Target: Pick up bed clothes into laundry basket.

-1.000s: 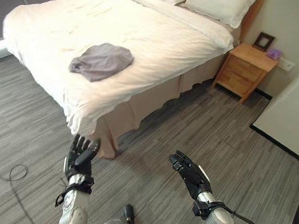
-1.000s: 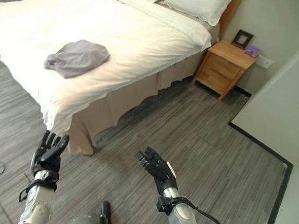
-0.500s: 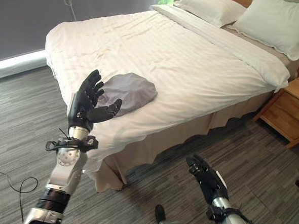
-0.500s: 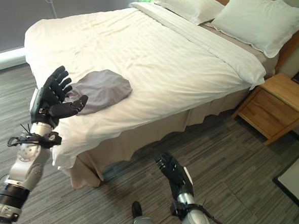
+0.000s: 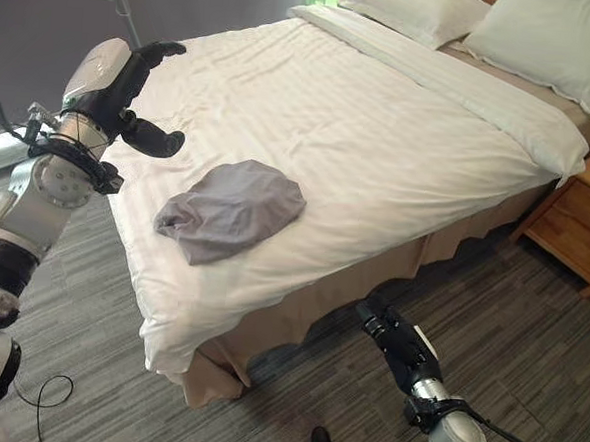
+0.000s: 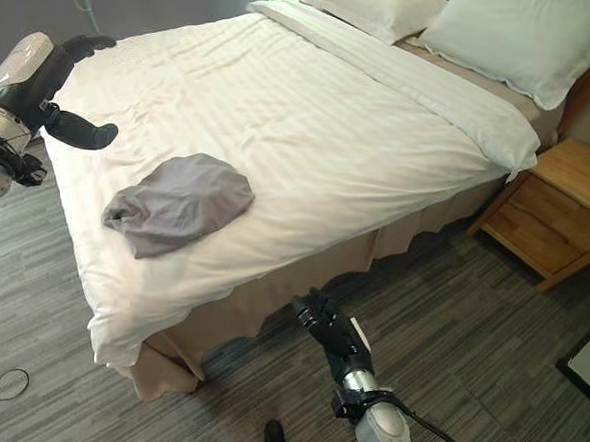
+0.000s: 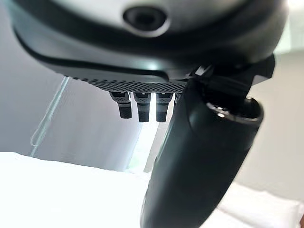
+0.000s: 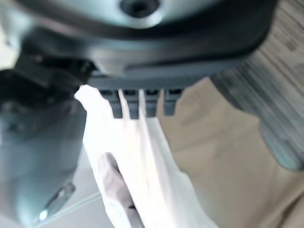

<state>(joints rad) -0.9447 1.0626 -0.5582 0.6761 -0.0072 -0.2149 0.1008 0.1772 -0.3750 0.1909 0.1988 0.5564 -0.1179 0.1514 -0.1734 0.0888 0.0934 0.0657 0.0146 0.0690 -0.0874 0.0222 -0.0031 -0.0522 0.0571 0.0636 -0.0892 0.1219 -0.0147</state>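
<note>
1. Left eye view: a bedroom with a grey plank floor (image 5: 529,326) and a white bed (image 5: 380,136), two pillows (image 5: 546,41) at its head and a wooden nightstand (image 5: 580,223) beside it. A crumpled grey cloth (image 5: 231,209) lies on the bed near the foot corner.
2. The left hand (image 5: 123,80) is raised over the bed's left edge, fingers straight and spread from the thumb, holding nothing; the cloth lies well apart from it.
3. Right eye view: the right hand (image 6: 328,333) hangs low over the floor by the bed skirt, fingers relaxed, empty.
4. Left wrist view: thumb (image 7: 199,161) and fingers apart, bed beyond.
5. Right wrist view: the fingers (image 8: 137,102) point at the bed's edge, touching nothing.
</note>
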